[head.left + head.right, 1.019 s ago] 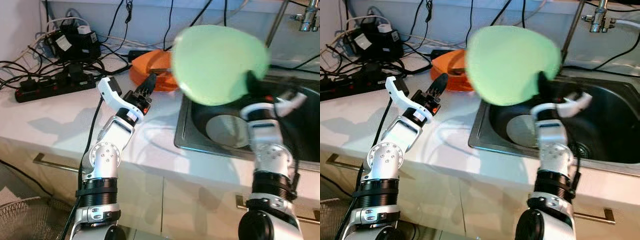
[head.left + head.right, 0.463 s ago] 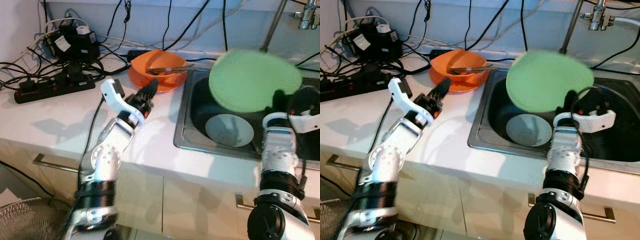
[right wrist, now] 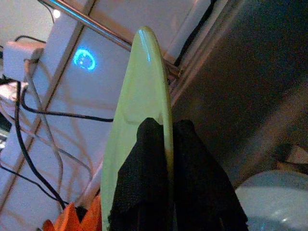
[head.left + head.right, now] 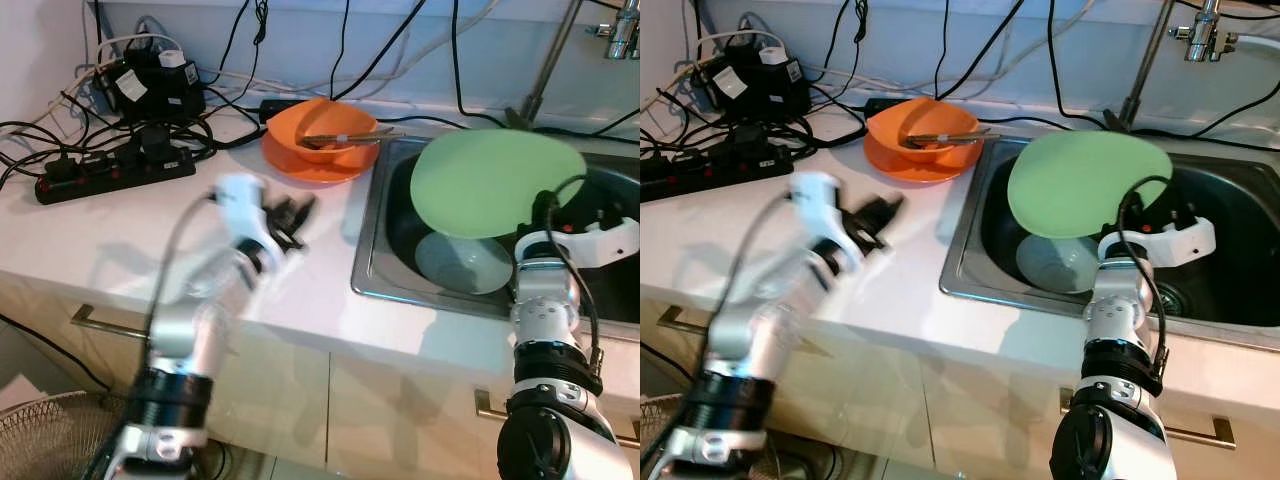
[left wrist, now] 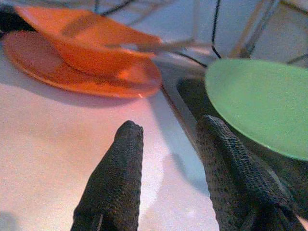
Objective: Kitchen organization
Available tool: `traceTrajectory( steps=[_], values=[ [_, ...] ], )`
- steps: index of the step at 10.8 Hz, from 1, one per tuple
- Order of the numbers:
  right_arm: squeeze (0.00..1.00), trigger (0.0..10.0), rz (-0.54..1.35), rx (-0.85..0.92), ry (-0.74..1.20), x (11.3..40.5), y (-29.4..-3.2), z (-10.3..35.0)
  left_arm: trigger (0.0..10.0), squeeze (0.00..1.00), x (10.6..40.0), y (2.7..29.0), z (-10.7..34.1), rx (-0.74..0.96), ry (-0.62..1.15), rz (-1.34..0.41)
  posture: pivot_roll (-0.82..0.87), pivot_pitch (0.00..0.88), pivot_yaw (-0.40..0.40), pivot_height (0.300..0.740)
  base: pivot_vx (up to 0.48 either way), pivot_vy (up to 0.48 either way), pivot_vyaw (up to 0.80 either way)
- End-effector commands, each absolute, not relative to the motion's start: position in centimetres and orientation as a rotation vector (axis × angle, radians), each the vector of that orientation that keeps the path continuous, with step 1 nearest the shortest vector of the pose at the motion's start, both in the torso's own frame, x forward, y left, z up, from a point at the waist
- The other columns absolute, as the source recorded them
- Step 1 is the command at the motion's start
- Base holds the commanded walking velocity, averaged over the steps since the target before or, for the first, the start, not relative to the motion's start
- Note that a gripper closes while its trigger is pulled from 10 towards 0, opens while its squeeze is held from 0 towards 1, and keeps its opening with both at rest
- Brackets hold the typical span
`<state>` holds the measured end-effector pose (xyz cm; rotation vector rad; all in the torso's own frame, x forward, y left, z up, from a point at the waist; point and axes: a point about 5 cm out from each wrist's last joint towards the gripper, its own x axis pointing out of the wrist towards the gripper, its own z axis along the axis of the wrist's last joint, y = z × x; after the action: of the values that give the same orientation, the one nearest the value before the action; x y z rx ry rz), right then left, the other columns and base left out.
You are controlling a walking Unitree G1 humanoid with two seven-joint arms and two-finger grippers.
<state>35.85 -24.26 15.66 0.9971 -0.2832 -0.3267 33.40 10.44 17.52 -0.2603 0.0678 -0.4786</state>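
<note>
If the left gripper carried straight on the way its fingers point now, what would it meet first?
Probably the orange plate under the orange bowl: the left gripper, open above the counter, points toward it and the sink's far left corner; depth is unclear.

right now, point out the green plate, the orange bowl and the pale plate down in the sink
green plate [image 4: 495,182], left eye view, middle of its face
orange bowl [image 4: 322,128], left eye view, front wall
pale plate [image 4: 1055,268], right eye view, its exposed part

**Open counter at centre, clutter at upper left**

Bare white countertop [image 4: 120,240] fills the left-centre. Power strips and tangled cables [image 4: 110,165] block the upper left corner. The orange bowl [image 4: 322,130] on its plate crowds the upper centre. Over the sink [image 4: 372,285], right of centre, the green plate [image 4: 490,180] covers a pale dish [image 4: 465,265]
</note>
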Motion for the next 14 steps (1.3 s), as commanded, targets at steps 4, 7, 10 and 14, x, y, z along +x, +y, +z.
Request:
traceTrajectory(
  steps=[4, 7, 10, 14],
  values=[
    [0.0, 10.0, -0.286, 0.773, -0.27, 36.8, -23.0, 16.9, 10.0, 0.0, 32.7, 9.7, 17.0, -0.128, 0.083, -0.525, 0.2, 0.005, 0.035, 0.74, 0.0, 0.0, 0.0],
    [0.0, 10.0, -0.277, 0.731, -0.243, 37.3, -22.3, 16.7, 10.0, 0.0, 32.3, 9.2, 16.6, -0.048, 0.093, -0.548, 0.2, 0.0, 0.037, 0.74, 0.0, 0.0, 0.0],
    [0.0, 10.0, -0.225, 0.652, -0.188, 38.2, -20.9, 16.8, 10.0, 0.0, 32.0, 8.8, 16.2, -0.031, 0.103, -0.564, 0.2, 0.0, 0.032, 0.74, 0.0, 0.0, 0.0],
    [0.0, 10.0, -0.139, 0.528, -0.137, 39.0, -18.7, 16.9, 10.0, 0.0, 31.9, 8.9, 16.0, 0.008, 0.108, -0.56, 0.21, 0.0, 0.029, 0.74, 0.0, 0.0, 0.0]
  ],
)
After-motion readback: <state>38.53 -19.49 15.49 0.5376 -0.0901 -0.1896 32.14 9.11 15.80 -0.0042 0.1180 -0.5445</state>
